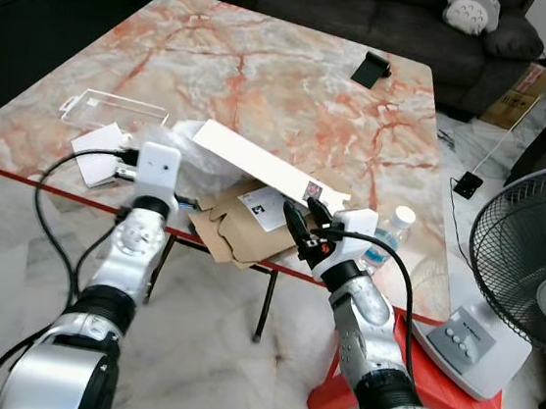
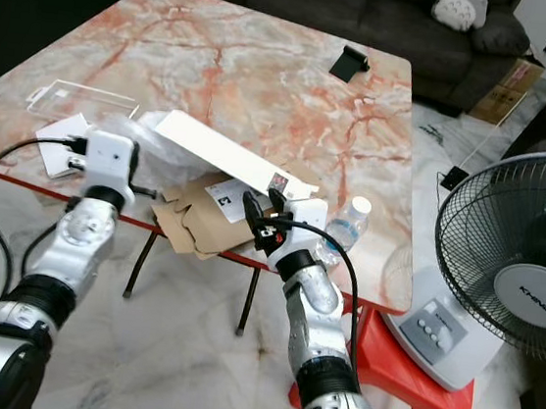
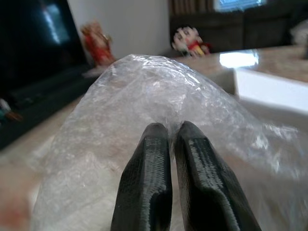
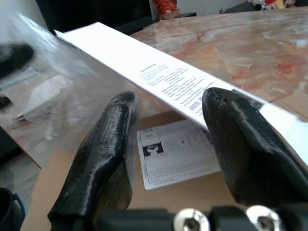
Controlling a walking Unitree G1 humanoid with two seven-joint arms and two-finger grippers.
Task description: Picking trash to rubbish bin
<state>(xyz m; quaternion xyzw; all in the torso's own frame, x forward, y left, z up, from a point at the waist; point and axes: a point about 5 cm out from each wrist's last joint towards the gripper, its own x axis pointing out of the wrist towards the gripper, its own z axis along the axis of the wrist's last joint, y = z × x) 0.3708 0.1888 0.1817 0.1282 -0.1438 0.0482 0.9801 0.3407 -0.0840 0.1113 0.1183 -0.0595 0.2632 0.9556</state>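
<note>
At the near edge of the marble table [image 2: 268,76], the right gripper [image 2: 261,209], fingers apart, hovers over flattened cardboard [image 2: 197,218] beneath a long white box [image 2: 229,158]. The left gripper [image 2: 132,157] holds crumpled clear plastic [image 2: 156,147]. A water bottle [image 2: 346,221] stands nearby.

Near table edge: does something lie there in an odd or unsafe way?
Yes. The flattened cardboard box hangs partly over the marble table edge, and a long white box rests tilted across it and the clear plastic wrap. The right gripper is open above the cardboard; the left gripper is closed on the wrap.
</note>
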